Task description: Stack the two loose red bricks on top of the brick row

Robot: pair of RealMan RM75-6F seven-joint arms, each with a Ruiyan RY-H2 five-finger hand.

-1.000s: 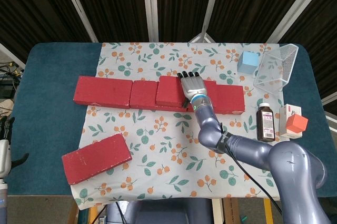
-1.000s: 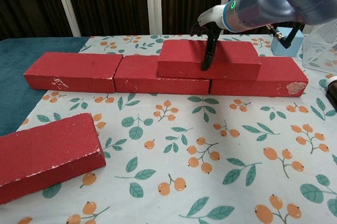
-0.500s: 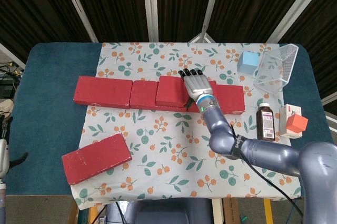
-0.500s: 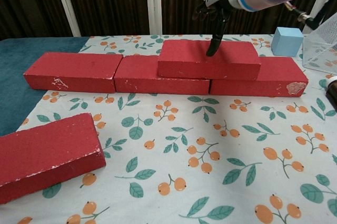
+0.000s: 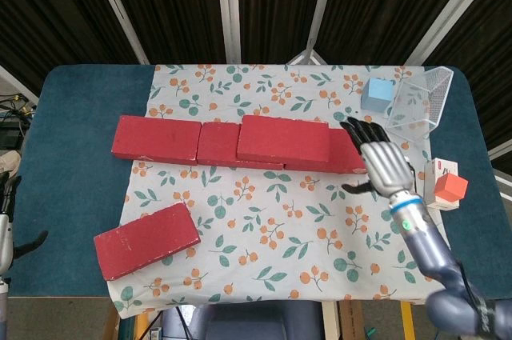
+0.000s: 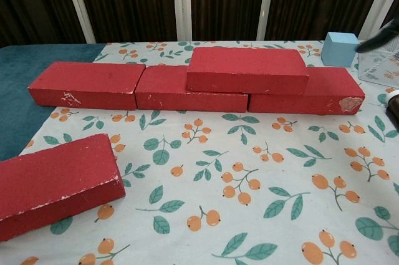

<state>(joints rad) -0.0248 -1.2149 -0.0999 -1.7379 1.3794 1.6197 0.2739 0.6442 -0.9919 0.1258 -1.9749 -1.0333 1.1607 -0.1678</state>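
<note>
Three red bricks form the row [image 5: 156,138] across the floral cloth. A further red brick [image 5: 284,138] lies flat on top of it, over the joint between the middle and right bricks; the chest view shows this stacked brick [image 6: 246,68] too. One loose red brick [image 5: 146,240] lies on the cloth at the front left, seen in the chest view as the loose brick [image 6: 56,181]. My right hand [image 5: 380,162] hovers to the right of the row, fingers spread, holding nothing. Only a sliver of my left hand [image 5: 8,216] shows at the left edge, empty, beside the table.
A light blue cube [image 5: 377,94] and a clear mesh container [image 5: 420,100] stand at the back right. An orange and white box [image 5: 446,186] sits near the right edge. The cloth [image 5: 272,220] covers the table's middle; teal tabletop [image 5: 72,180] shows at the left.
My right hand has lifted off the stacked brick and drawn back to the right, out of most of the chest view. The stacked brick stays on the row.
</note>
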